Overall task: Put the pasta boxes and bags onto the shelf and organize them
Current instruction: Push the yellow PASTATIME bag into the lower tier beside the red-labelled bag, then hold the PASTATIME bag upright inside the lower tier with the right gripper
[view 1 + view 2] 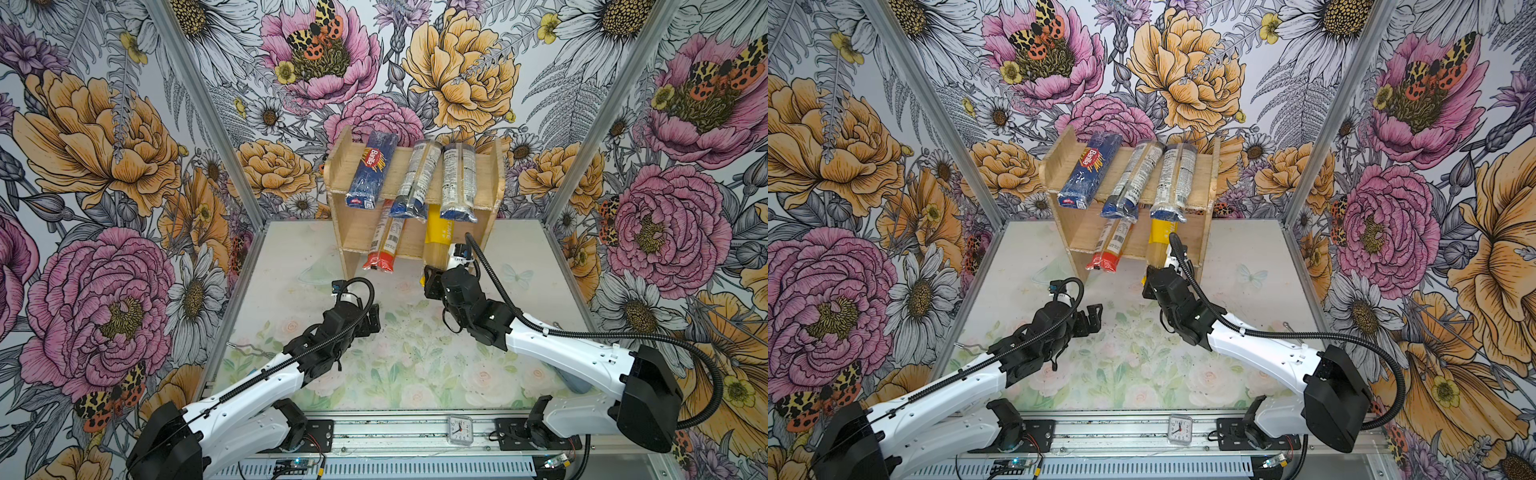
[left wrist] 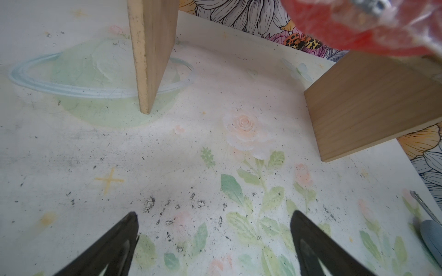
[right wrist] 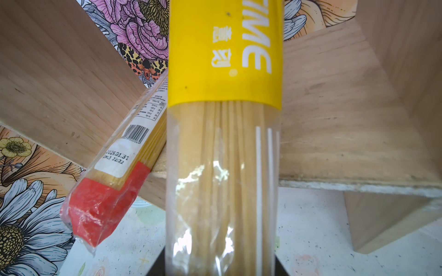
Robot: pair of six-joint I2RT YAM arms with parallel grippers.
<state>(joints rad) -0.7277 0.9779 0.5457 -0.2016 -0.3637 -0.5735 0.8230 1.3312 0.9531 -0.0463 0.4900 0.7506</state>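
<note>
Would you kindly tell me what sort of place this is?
Probably a staged robot test booth, not a home: floral wallpaper panels held in aluminium framing, and arm bases bolted to a metal rail.

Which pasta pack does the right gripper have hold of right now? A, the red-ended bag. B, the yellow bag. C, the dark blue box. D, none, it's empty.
B: the right gripper is shut on the near end of the yellow bag, which reaches in over the lower board of the shelf; the red-ended bag lies ungripped beside it.
</note>
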